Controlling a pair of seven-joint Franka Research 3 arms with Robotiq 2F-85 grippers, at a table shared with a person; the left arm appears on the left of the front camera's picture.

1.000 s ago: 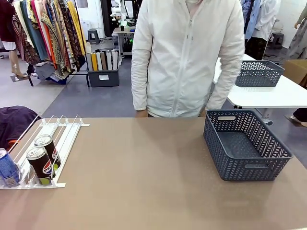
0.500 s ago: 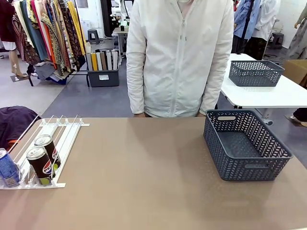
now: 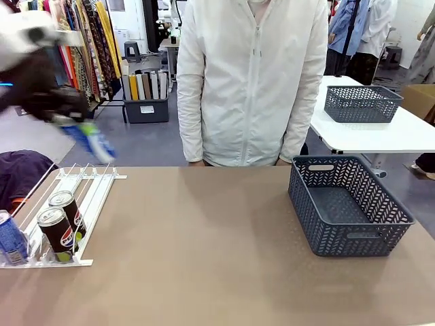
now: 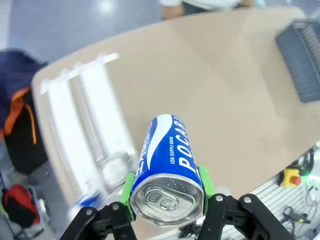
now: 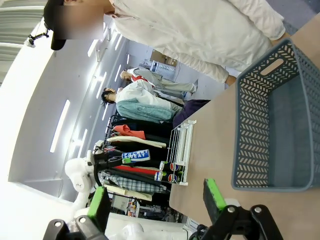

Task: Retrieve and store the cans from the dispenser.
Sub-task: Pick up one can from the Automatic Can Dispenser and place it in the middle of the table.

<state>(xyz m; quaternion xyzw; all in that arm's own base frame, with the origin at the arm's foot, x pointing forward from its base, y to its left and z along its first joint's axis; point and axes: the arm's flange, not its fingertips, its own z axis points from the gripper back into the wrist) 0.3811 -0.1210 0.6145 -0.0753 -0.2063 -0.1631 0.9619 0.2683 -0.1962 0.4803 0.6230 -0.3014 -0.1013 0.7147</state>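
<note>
**A:** What has changed since a second ago?

**B:** Your left arm has swung into the front view at upper left, blurred by motion. The person in the white jacket (image 3: 251, 81) has edged a little to the left at the far side of the counter (image 3: 204, 258).

**A:** What is my left gripper doing?

**B:** Your left gripper (image 4: 167, 191) pinches a blue can (image 4: 170, 155) just below its silver top, with a green pad pressed on either side. From the front, that can hangs tilted in the air above the far end of the dispenser (image 3: 102, 178), apart from it.

**A:** What else is around?

**B:** The dispenser lies at the counter's left. Two black cans (image 3: 56, 234) stand upright, one behind the other, at its near end. A second blue can (image 3: 10, 238) stands in the lane to their left, cut off by the picture's edge. The dark grey basket (image 3: 340, 238) sits at the counter's right, well apart from the dispenser. The person stands between the two, at the far edge. Behind them are a clothes rack (image 3: 68, 47) and a white table (image 3: 380, 136) carrying another basket (image 3: 360, 103).

**A:** Is there any writing?

**B:** The held can reads "POCAR…" in large white letters, with "ION SUPPLY DRINK" in small print beside it. The black cans carry a round red-white-blue logo, and I cannot read a name on them.

**A:** And my right gripper?

**B:** Your right gripper (image 5: 156, 197) has its fingers spread wide, with nothing between them.
</note>
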